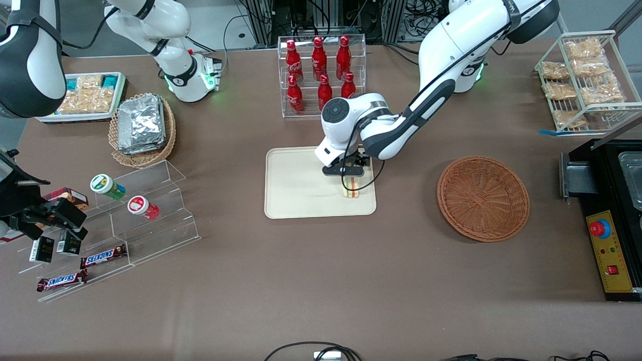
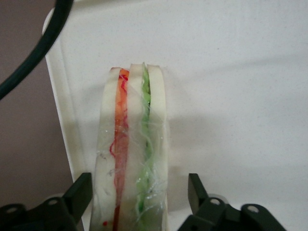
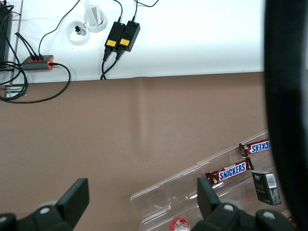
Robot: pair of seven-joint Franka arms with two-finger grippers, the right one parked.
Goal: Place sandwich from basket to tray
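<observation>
The sandwich [image 1: 352, 189] is a pale bread wedge with red, orange and green layers in clear wrap. It stands on edge on the cream tray [image 1: 301, 203], near the tray's corner closest to the round reddish-brown basket [image 1: 483, 198]. That basket lies toward the working arm's end of the table and holds nothing. My left gripper [image 1: 350, 175] hangs just above the sandwich, straddling it. In the left wrist view the sandwich [image 2: 130, 144] rests on the tray [image 2: 231, 96] between the black fingers [image 2: 195, 185]. The jaws are open, with a gap showing beside the green side.
A clear rack of red bottles [image 1: 321, 75] stands just past the tray, farther from the front camera. A tan oval basket of foil packets [image 1: 143, 128], a white snack tray [image 1: 88, 98] and acrylic steps [image 1: 145, 210] lie toward the parked arm's end. A black control box [image 1: 609, 220] stands beside the basket.
</observation>
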